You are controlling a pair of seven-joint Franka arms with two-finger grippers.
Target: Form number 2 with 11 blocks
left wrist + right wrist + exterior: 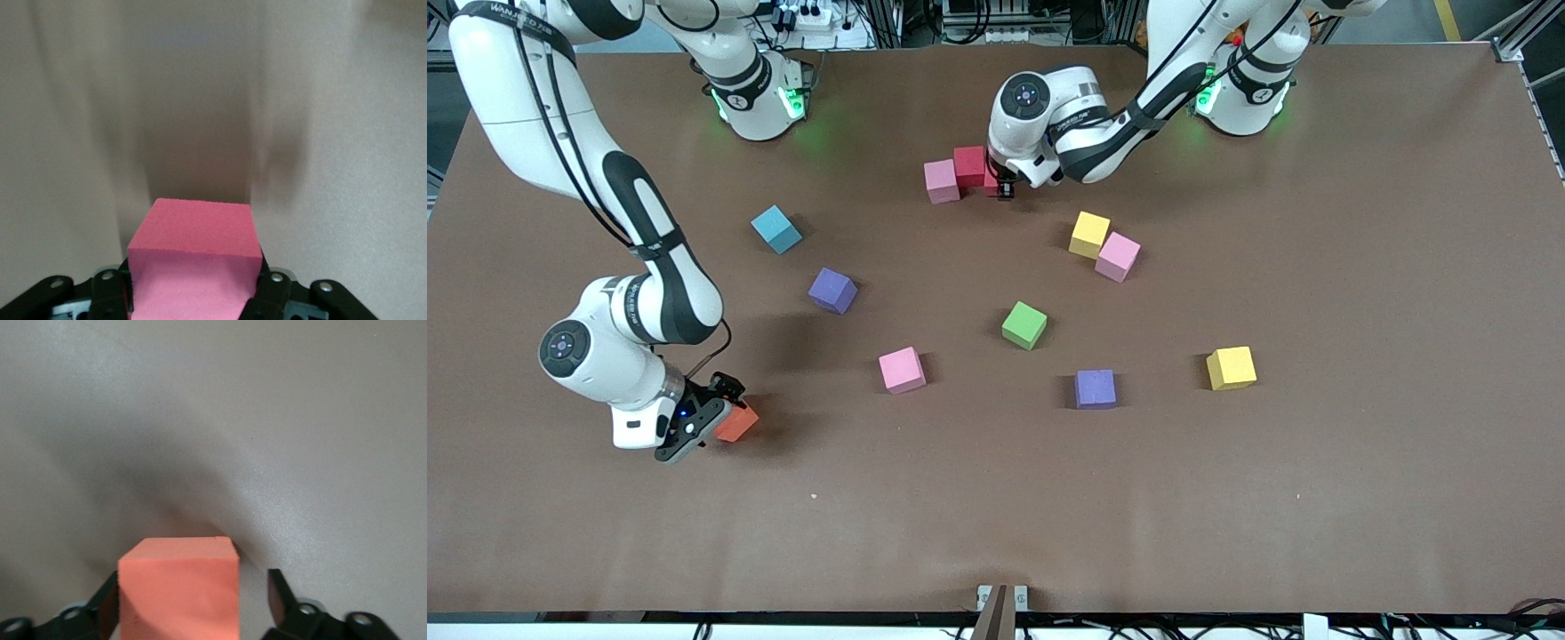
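Two cubes of the number 2 laid, a third arriving.
Your left gripper, clamped on a red block, should butt it flush beside the other red block; your right gripper, jaws apart around the orange block, needs centring before squeezing.

You have matte, foam-like blocks with a fine-grained skin, lying on a dull brown surface that looks like smooth paper or felt. The arms' shells are glossy white plastic.
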